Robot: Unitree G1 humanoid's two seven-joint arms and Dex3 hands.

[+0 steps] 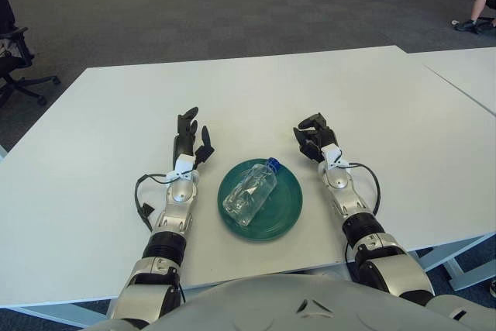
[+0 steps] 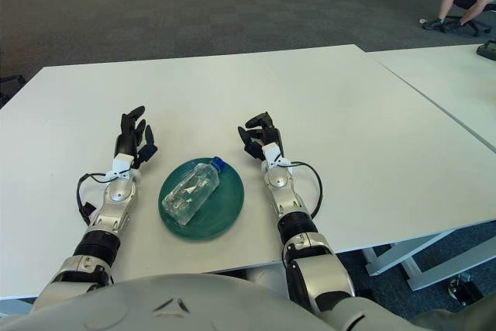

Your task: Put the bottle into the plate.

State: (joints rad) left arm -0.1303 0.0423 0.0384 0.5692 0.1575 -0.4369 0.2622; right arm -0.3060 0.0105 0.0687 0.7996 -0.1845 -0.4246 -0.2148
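Note:
A clear plastic bottle (image 1: 251, 191) with a blue cap lies on its side inside the round green plate (image 1: 284, 213) on the white table. My left hand (image 1: 191, 136) is just left of the plate, fingers spread and holding nothing. My right hand (image 1: 314, 136) is just right of the plate's far edge, fingers loosely curled and holding nothing. Neither hand touches the bottle or the plate.
The white table (image 1: 256, 91) stretches far beyond the plate. A second white table (image 1: 465, 67) adjoins at the right. An office chair (image 1: 12, 56) stands off the table's left side. Boxes and a seated person are far behind.

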